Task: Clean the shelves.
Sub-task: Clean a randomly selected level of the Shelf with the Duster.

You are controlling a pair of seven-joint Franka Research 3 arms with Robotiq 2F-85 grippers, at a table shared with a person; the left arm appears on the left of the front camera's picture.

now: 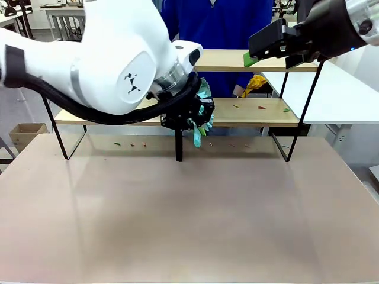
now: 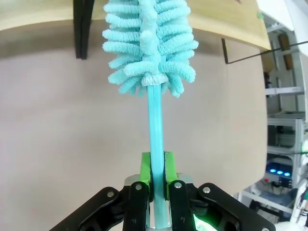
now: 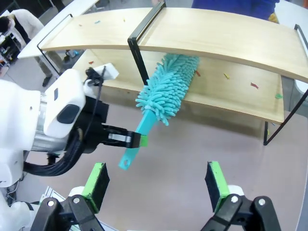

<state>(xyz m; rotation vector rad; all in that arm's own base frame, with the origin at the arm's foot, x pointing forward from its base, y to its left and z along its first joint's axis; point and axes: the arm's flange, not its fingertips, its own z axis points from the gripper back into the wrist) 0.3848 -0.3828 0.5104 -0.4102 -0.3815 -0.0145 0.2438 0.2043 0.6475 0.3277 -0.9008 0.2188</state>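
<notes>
The shelves are two long light-wood boards in a thin black frame, the upper board (image 1: 228, 60) (image 3: 216, 33) above the lower board (image 1: 254, 112) (image 3: 231, 94). My left gripper (image 1: 188, 118) (image 2: 156, 171) (image 3: 131, 140) is shut on the handle of a teal fluffy duster (image 2: 149, 43) (image 3: 168, 89). The duster head is held up at the front of the lower board right beside the central black post (image 1: 178, 145) (image 3: 139, 53). My right gripper (image 1: 260, 52) (image 3: 156, 185) hovers open and holds nothing, high above the right half of the shelves.
Small coloured scraps (image 1: 261, 107) (image 3: 254, 85) lie on the lower board's right half, and a few more (image 1: 131, 144) on the table under the left half. A person in blue (image 1: 219, 26) stands behind the shelves beside a yellow cloth (image 1: 256, 83).
</notes>
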